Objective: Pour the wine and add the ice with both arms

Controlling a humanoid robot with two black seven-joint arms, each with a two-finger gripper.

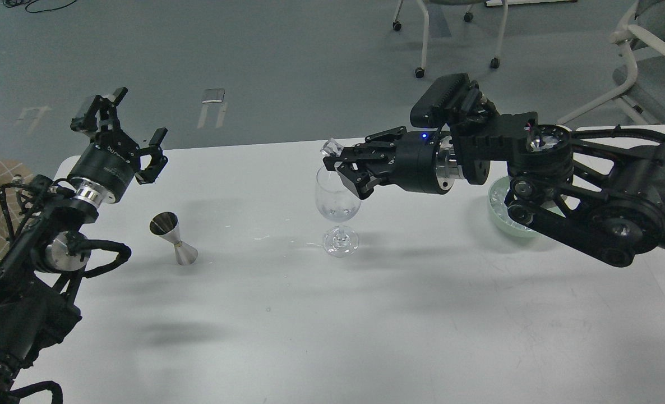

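Observation:
A clear stemmed glass [337, 197] stands upright mid-table, with a little clear wine or ice [338, 212] in the bottom of its bowl; I cannot tell which. My right gripper [339, 168] reaches in from the right and hovers at the glass rim. It is shut on one clear ice cube [331, 148], held just above the rim's left side. My left gripper [137, 115] is open and empty, raised over the table's far left corner and roughly level. More ice lies in a pale green bowl [499, 209], mostly hidden behind my right arm.
A steel double-cone jigger [174, 238] stands on the white table [332, 325], left of the glass and below my left gripper. Small wet spots lie between the jigger and the glass. Chairs stand on the floor beyond the table's far edge.

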